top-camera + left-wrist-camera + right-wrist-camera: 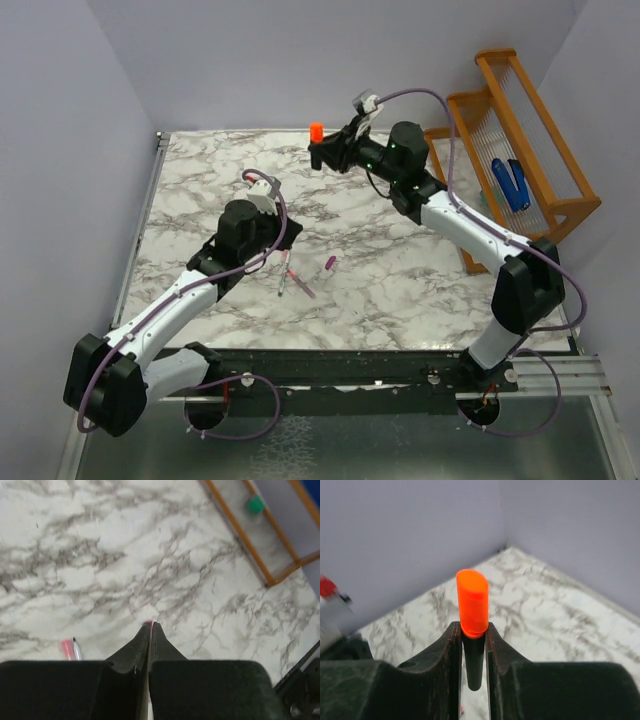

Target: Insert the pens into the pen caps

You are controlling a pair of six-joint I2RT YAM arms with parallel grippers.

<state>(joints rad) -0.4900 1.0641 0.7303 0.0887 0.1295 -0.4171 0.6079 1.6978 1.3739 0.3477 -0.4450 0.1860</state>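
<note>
Stubby black marker (474,666), rounded orange top (472,600), veined marble table (560,610)

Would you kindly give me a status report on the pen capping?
Right gripper shut on marker, orange cap on. Left gripper shut, pink speck at its fingertips. Magenta cap loose on table.

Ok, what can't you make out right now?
Left wrist: only a pink sliver shows between the left gripper's shut fingers; unidentifiable.
Left wrist: pink-ended pen cut off by the gripper body.
Right wrist: red-and-white object blurred, cut off by the left edge.
Top view: below its orange cap, the marker is partly hidden by the right gripper.
</note>
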